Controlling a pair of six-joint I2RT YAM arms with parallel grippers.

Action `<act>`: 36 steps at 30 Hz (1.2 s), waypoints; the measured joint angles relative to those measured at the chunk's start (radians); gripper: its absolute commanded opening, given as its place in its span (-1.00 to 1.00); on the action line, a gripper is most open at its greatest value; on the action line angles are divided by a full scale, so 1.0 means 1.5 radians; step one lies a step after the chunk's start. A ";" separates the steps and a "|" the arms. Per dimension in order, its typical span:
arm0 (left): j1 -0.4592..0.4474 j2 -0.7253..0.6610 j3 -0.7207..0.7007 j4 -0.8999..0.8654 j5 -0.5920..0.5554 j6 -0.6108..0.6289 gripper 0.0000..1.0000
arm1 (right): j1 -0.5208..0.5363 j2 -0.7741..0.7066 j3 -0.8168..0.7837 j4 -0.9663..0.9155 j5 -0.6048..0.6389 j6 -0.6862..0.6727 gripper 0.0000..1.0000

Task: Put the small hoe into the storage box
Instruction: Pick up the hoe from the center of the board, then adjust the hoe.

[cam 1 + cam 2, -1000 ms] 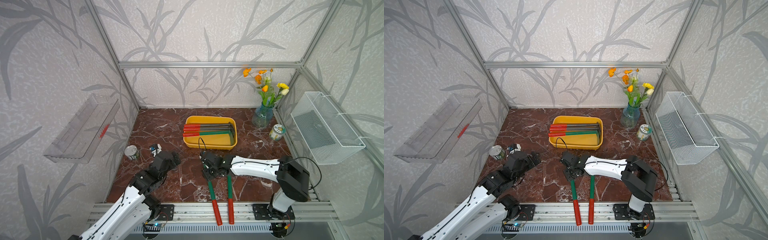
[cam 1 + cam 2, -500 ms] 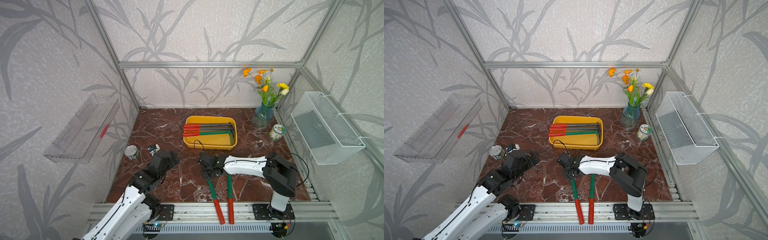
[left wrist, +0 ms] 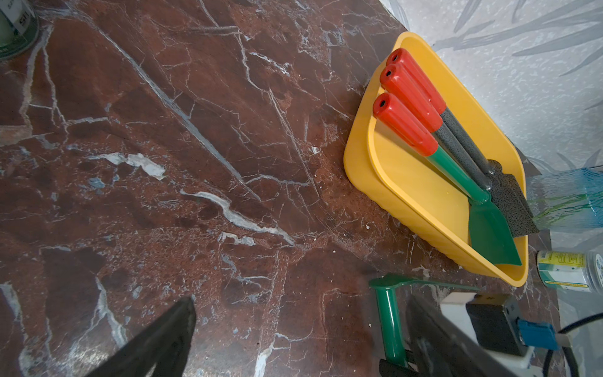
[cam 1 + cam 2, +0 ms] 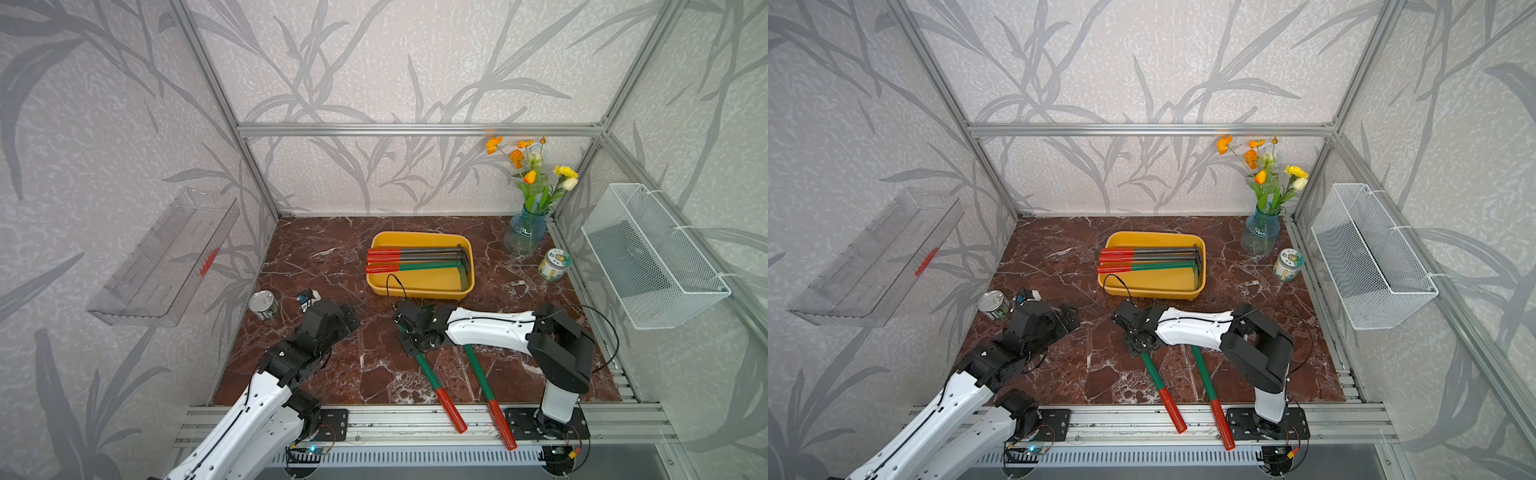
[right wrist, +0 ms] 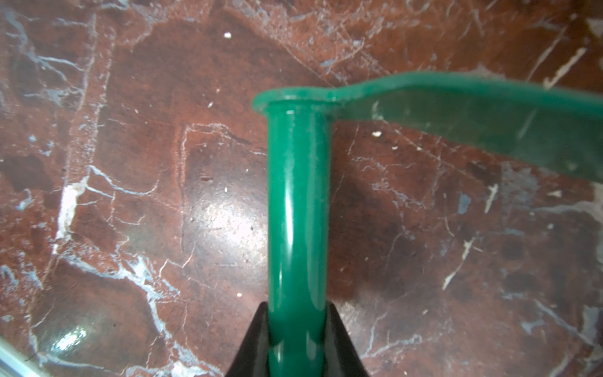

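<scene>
With the right gripper, clamps the green shaft of a small hoe just behind its head. From the right wrist: black fingers pressed against both sides of the shaft, blade jutting sideways over the marble. Impossible to tell whether the head touches the table. Lies aslant near the front edge, red grip reaching over the front rail.

With the left gripper, holds nothing: jaws spread wide, hanging over bare marble in the left front part of the table, apart from everything.

Small hoes, counted: five.
- Three inside the yellow storage box, side by side, red grips toward the left edge, heads at the wall nearer the right edge: two grey-shafted hoes and one green-shafted hoe.
- Two outside on the marble, both green with red grips: the clamped one, and a second hoe just beside it toward the right edge, swung aslant too, grip likewise over the front rail.

Storage box: one, in the middle of the table's back half.

One each of the rest:
- tin can near the left edge
- blue glass vase with orange and yellow flowers in the back right corner
- labelled jar near the right edge, just in front of the vase
- white wire-mesh basket on the right wall
- clear plastic tray on the left wall
</scene>
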 measured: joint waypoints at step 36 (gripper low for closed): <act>0.001 0.035 -0.007 0.286 0.193 -0.063 0.89 | -0.148 -0.098 -0.056 0.719 0.326 0.123 -1.00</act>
